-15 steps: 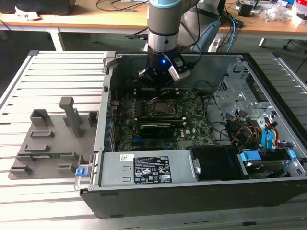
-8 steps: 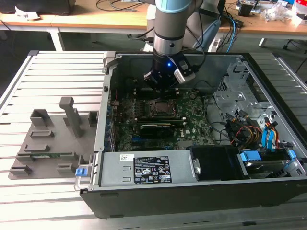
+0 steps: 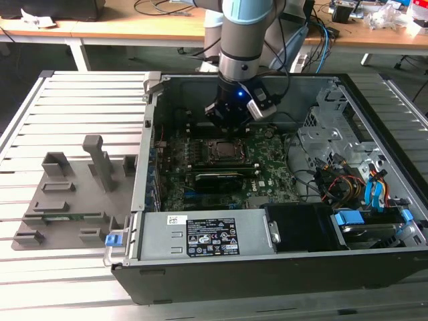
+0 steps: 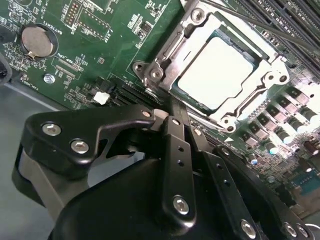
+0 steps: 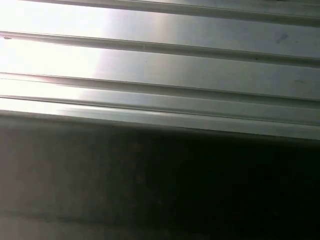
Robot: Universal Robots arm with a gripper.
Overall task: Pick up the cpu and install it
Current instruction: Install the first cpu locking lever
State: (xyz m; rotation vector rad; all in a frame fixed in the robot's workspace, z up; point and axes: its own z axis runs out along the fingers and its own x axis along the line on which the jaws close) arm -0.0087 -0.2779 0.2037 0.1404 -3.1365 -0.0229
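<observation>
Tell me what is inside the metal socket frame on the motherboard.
The cpu, pale silvery top up, lies inside the socket frame. The frame's rim overlaps its edges; whatever lies beneath the chip is covered.

cpu (image 4: 218, 75) is showing a pale, smooth, matt metal top, sitting in a socket frame (image 4: 165, 62) of bright glossy metal. Motherboard (image 4: 100, 45) is looking like green lacquered board, slightly shiny; coin battery (image 4: 36, 41) is gleaming as smooth metal. Gripper (image 4: 172, 107) links are looking like black matt-to-satin metal or plastic with shiny silver screws. Computer case (image 3: 374, 107) is showing dull grey sheet metal. Table (image 3: 87, 100) is looking like ribbed, brushed aluminium, glaring brightly in the first wrist view. Fixture (image 3: 73, 187) is looking like grey matt plastic.
</observation>
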